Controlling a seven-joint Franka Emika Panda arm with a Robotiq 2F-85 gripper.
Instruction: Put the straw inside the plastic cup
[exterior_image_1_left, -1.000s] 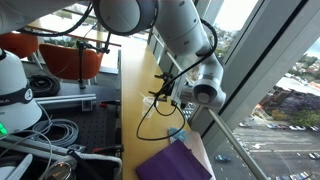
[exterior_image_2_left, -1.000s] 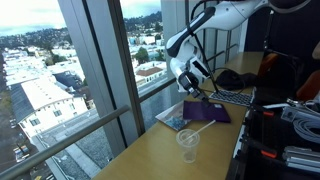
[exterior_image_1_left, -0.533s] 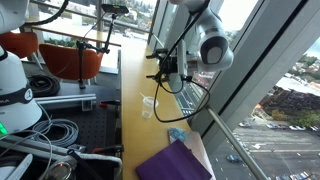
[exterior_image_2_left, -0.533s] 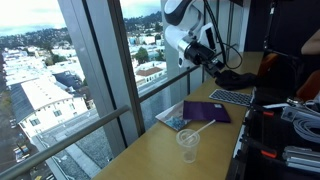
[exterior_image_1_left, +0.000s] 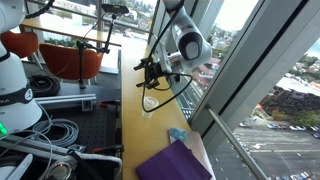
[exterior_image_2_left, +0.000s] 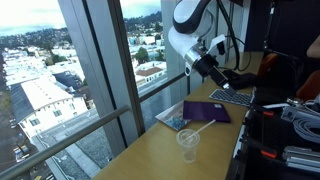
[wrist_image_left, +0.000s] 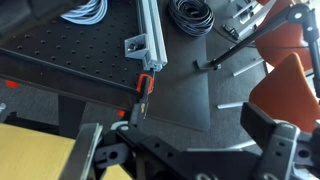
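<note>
The clear plastic cup (exterior_image_2_left: 188, 146) stands on the wooden table near the window. The whitish straw (exterior_image_2_left: 199, 129) stands in it, leaning out over the rim toward the purple pad. The cup also shows faintly in an exterior view (exterior_image_1_left: 149, 104); I cannot make out the straw there. My gripper (exterior_image_2_left: 222, 73) is raised well above the table and away from the cup, and it shows in both exterior views (exterior_image_1_left: 148, 72). In the wrist view the gripper (wrist_image_left: 175, 127) is open and empty, over a black perforated board. The cup and straw are out of the wrist view.
A purple pad (exterior_image_2_left: 207, 111) lies on the table with a small light-blue object (exterior_image_1_left: 177, 134) beside it. A keyboard (exterior_image_2_left: 232, 97) lies farther back. Black cables (wrist_image_left: 195, 17), an aluminium bracket (wrist_image_left: 138, 45) and orange parts (exterior_image_1_left: 62, 60) fill the bench beside the table. Window glass runs along the table's edge.
The arm has risen and swung away from the cup and the window, toward the far end of the table. The cup and straw have not moved.
</note>
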